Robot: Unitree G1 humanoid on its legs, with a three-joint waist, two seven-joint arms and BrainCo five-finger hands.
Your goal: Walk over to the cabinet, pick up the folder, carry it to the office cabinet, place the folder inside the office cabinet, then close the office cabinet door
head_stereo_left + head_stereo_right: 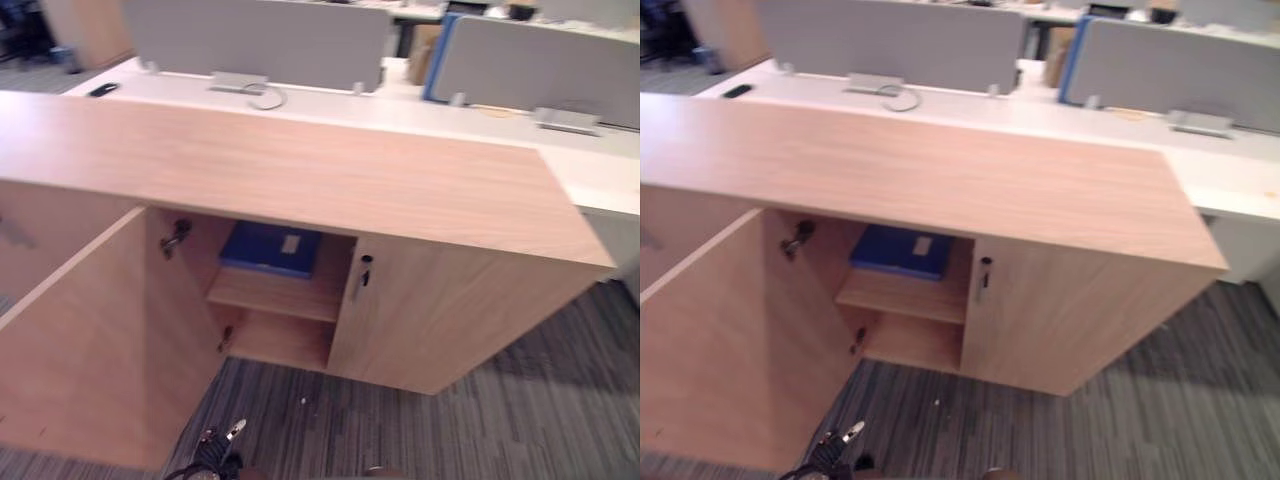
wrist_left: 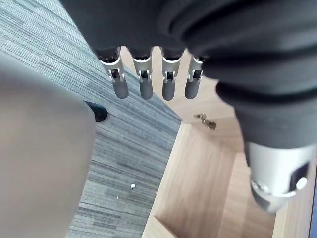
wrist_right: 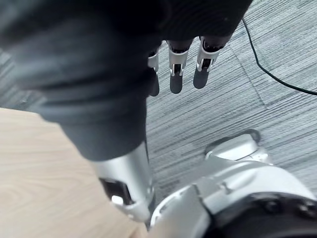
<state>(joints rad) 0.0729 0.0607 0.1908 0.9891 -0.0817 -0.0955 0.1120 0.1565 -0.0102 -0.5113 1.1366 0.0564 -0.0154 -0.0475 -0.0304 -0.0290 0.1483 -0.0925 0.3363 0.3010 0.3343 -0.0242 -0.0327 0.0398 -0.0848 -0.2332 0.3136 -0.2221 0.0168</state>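
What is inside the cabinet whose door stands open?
A blue folder lies flat on the upper shelf, a pale label on its cover. Below the shelf, the visible part shows bare wood. The right half is hidden behind the closed door.

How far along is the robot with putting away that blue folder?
Nearly done. The blue folder lies on the upper shelf inside the office cabinet. The left hand and right hand hang open and empty. What's left: the door stands wide open and needs closing.
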